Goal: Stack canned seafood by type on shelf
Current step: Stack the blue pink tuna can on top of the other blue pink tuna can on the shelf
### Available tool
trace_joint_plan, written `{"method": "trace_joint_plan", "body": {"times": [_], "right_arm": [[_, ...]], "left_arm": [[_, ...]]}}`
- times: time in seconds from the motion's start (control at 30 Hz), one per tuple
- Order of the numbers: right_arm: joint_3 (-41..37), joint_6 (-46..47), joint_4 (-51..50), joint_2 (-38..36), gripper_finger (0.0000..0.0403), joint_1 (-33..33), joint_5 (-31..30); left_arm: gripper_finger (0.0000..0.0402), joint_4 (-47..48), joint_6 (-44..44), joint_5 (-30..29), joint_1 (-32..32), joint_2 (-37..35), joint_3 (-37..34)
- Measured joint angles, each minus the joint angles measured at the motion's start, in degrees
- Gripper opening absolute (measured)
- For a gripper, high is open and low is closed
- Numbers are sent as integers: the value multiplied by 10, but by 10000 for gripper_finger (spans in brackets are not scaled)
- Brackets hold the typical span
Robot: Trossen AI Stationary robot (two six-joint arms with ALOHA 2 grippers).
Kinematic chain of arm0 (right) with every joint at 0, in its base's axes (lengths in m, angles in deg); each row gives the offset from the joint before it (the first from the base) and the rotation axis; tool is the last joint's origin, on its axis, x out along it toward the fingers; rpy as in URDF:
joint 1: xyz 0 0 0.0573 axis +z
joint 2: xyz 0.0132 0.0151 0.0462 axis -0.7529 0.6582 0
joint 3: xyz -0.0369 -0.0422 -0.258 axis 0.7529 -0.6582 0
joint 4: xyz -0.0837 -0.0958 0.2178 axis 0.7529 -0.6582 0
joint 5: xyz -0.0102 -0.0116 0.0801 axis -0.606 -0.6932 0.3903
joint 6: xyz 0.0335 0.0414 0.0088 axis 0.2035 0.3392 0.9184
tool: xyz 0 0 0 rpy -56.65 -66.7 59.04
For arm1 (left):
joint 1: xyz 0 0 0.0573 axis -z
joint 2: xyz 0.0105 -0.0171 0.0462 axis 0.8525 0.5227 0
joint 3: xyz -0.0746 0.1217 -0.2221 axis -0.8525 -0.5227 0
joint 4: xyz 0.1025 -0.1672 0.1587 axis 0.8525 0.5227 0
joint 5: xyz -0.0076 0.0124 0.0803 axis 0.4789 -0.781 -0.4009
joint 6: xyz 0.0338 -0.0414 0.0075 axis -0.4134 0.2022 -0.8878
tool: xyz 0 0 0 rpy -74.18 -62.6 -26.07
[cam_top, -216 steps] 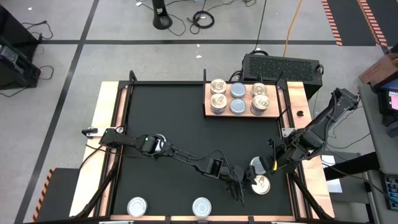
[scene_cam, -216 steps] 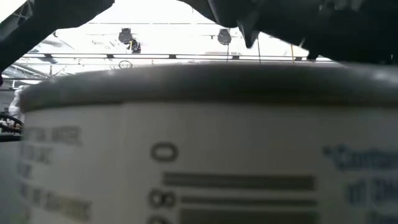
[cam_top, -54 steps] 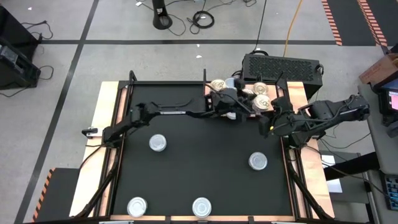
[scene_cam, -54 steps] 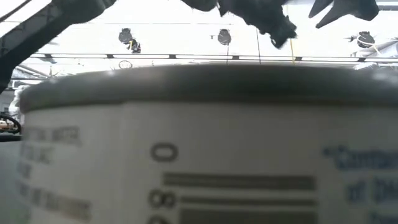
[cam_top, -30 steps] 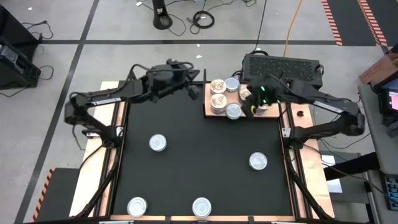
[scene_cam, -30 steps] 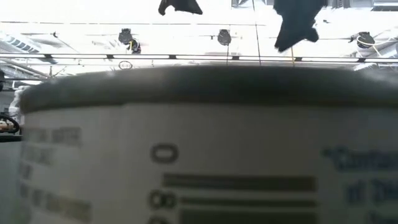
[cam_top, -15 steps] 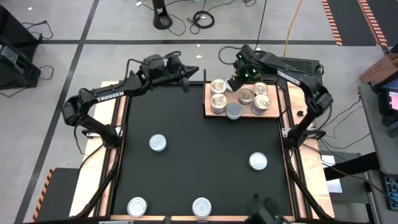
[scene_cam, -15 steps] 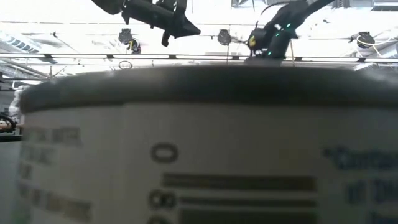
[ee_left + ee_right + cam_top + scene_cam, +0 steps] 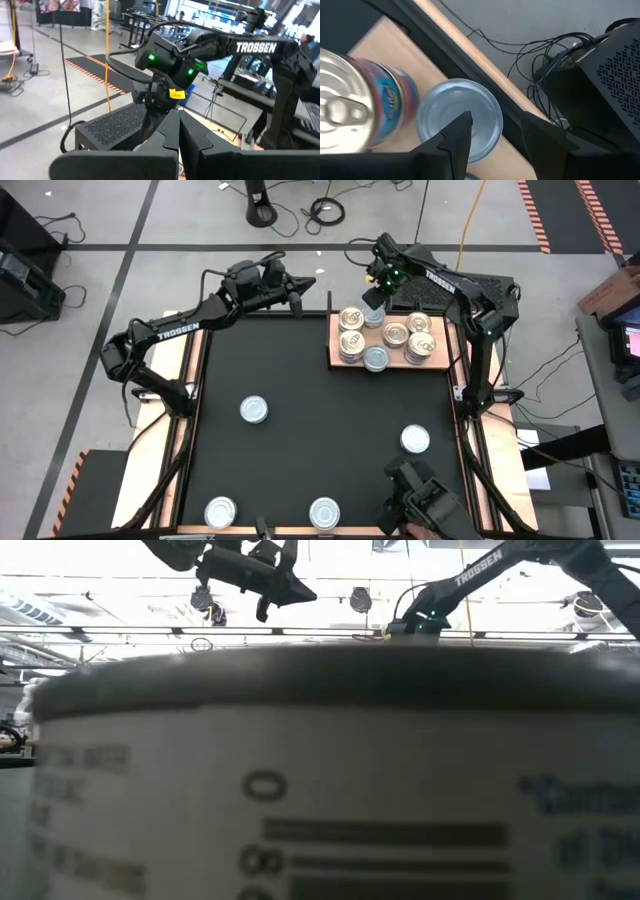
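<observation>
**Right arm lets go of a pale-blue tin at the far edge of the shelf**

The black desk [image 9: 300, 390] carries the whole job, with the shelf [image 9: 448, 350] sitting at its far right corner. Seven tins show on the shelf: gold-topped ones [image 9: 350, 318] and a gold-topped stack [image 9: 419, 346] beside it, a silver tin [image 9: 376, 359] at the near edge, and the pale-blue tin [image 9: 373, 317] at the far edge. Four more silver tins wait loose on the desk, among them one at mid-left [image 9: 253, 410] and one at right [image 9: 415, 439].

The right gripper [image 9: 492, 135] hangs straight above the pale-blue tin [image 9: 460, 120], its fingers parted less than the tin's width and, as far as the wrist view shows, clear of its sides; I judge this the moment of release. To finish well, the fingers should widen fully before the arm lifts, and the lift should go straight up, since the neighbouring gold-topped tin [image 9: 355, 100] stands just beside and a sideways drag could nudge it.

The left gripper [image 9: 296, 290] waits raised over the desk's far edge, well apart from the shelf, its fingers pressed together on nothing.

Next should come a loose silver tin, set by the silver one.
</observation>
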Motion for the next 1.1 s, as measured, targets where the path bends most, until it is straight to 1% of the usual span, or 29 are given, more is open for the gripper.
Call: {"method": "trace_joint_plan", "body": {"times": [0.13,0.27,0.53,0.63,0.8,0.9,1.03,1.1], "right_arm": [[0,-4,2,9,166,-8,9],[0,-5,6,10,166,-15,31],[0,7,5,10,166,-10,32],[0,17,4,10,158,-10,32],[0,22,-14,10,118,-10,32],[-8,22,-24,10,80,-9,32],[-34,21,-18,10,19,-2,32],[-46,21,-7,10,6,2,32]], "left_arm": [[0,-4,11,-10,2,0,0],[0,-1,46,-22,2,0,0],[0,19,46,-23,2,0,0],[0,20,34,-23,2,0,0],[0,22,31,-23,2,0,0],[0,26,31,-23,2,0,0],[0,28,32,-23,2,0,0],[0,28,31,-23,2,0,0]]}}
